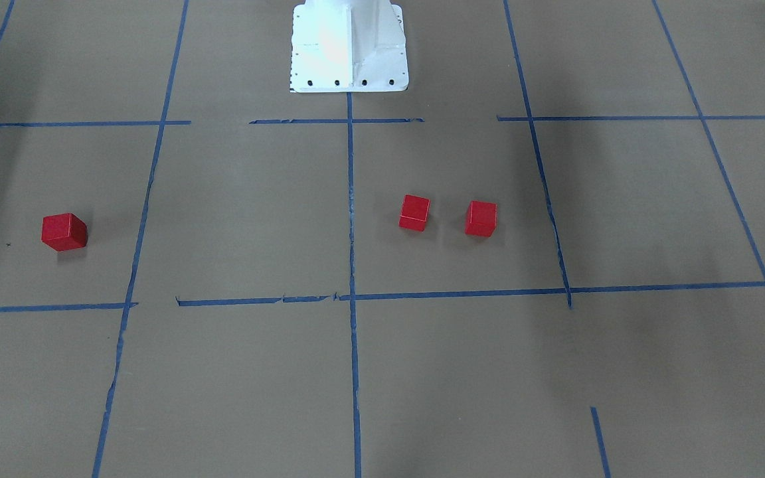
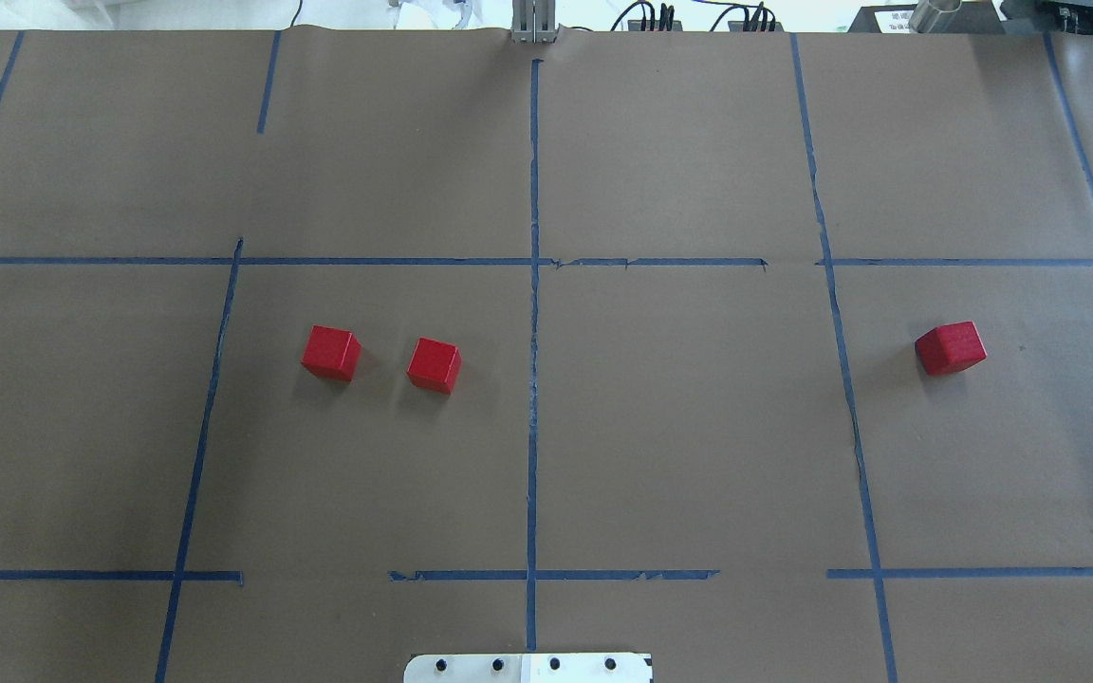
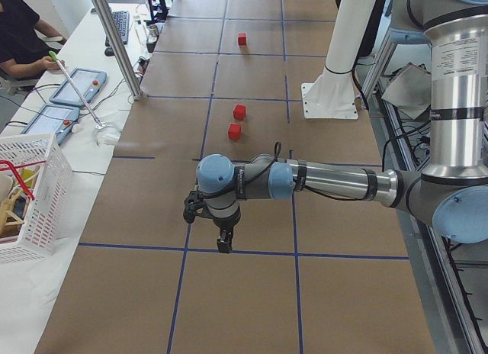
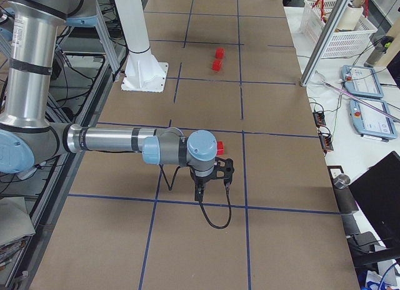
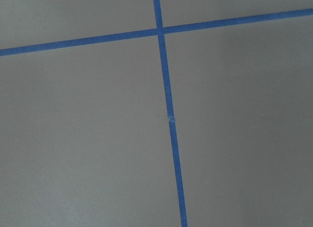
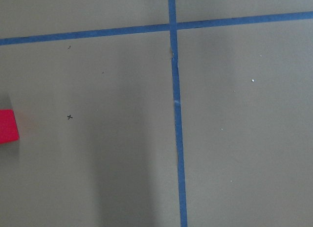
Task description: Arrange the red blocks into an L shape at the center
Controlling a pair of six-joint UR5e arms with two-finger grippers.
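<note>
Appearing only side-on: left hand [image 3: 223, 246], right hand [image 4: 212, 187].

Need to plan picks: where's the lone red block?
Overhead view: the lone red block sits on the robot's right side, just outside the right blue tape line, far from the middle red block left of centre.

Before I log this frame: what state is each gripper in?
Left gripper: cannot tell, seen only from the side.
Right gripper: cannot tell, seen only from the side.
</note>
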